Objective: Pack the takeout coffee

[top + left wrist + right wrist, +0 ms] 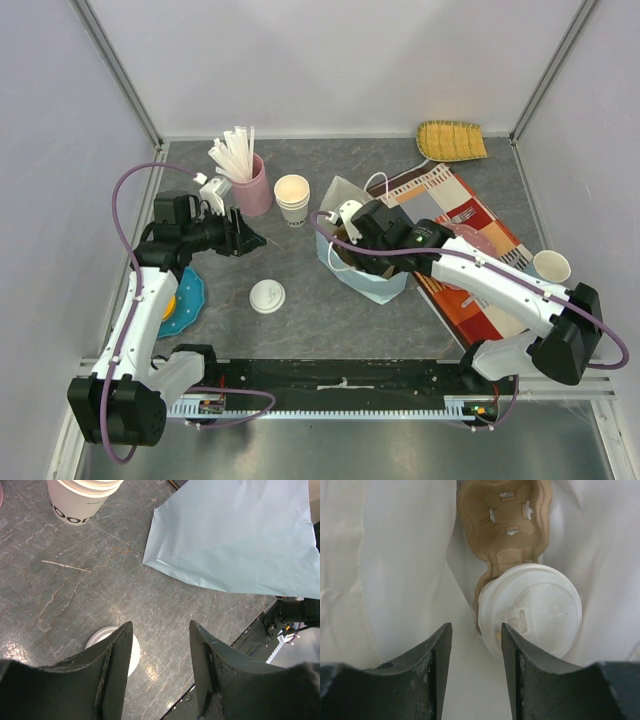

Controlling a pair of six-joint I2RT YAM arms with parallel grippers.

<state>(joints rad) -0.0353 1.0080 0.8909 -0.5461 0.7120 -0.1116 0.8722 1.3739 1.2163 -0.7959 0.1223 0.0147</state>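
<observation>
Left arm folded at the elbow, left gripper (160, 627) pointed right, jaws stood apart and empty, right arm stretched leftward, right gripper (476, 630) tipped down, jaws parted, apparently gripping nothing.

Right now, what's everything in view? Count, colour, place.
takeout coffee, small white paper cup with round white plastic lid: 1, white, inside bag in carrier
brown moulded cardboard carrier: 1, brown, inside bag
light blue paper bag: 1, light blue, centre-right
stack of lidless white paper cups: 1 stack, white, behind centre
loose flat white plastic lid: 1, white, front centre
pink cup of white sticks: 1, pink, back left
blue plate: 1, blue, front left
woven yellow basket tray: 1, yellow, back right
orange printed mat: 1, orange-white, right
single lidless white paper cup: 1, white, far right
left arm: 1, jaws open, empty
right arm: 1, jaws open inside bag
</observation>
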